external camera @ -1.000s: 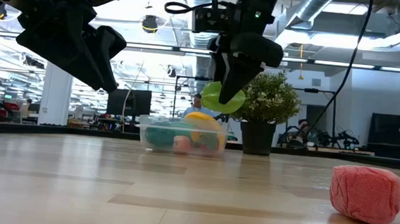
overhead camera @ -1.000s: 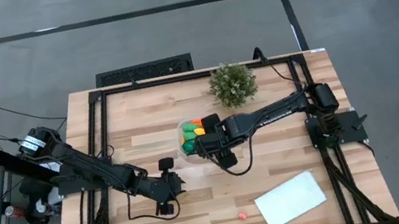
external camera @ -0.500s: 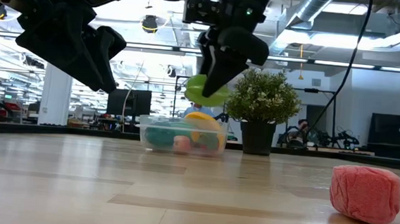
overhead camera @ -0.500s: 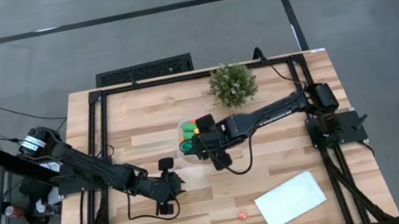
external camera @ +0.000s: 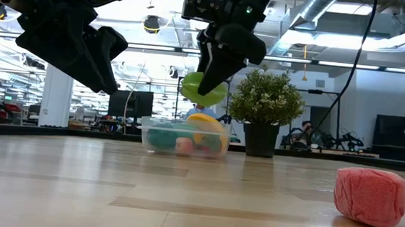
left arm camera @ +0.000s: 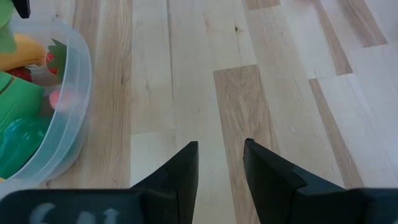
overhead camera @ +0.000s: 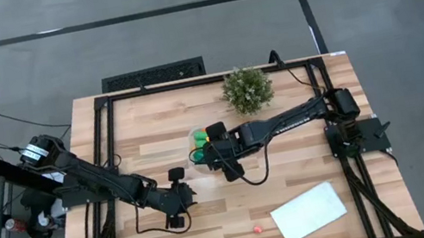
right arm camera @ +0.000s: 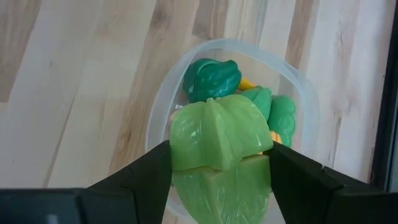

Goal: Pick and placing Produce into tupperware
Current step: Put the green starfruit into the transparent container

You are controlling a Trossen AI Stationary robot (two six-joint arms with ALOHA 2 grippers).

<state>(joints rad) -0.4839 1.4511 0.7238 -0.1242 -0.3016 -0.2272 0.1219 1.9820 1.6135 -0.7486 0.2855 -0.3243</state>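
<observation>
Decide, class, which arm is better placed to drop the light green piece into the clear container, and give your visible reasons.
The right. Its gripper already holds the light green piece directly above the clear container. The left gripper holds nothing and sits beside the container.

There were no words, numbers or signs that could be read on anything in these pictures; the arms showed some white writing, but too blurred to read

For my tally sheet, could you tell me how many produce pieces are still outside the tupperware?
2: a light green piece held by the right gripper above the tupperware, and a pink berry on the table beside the white sheet. Others may be hidden.
</observation>
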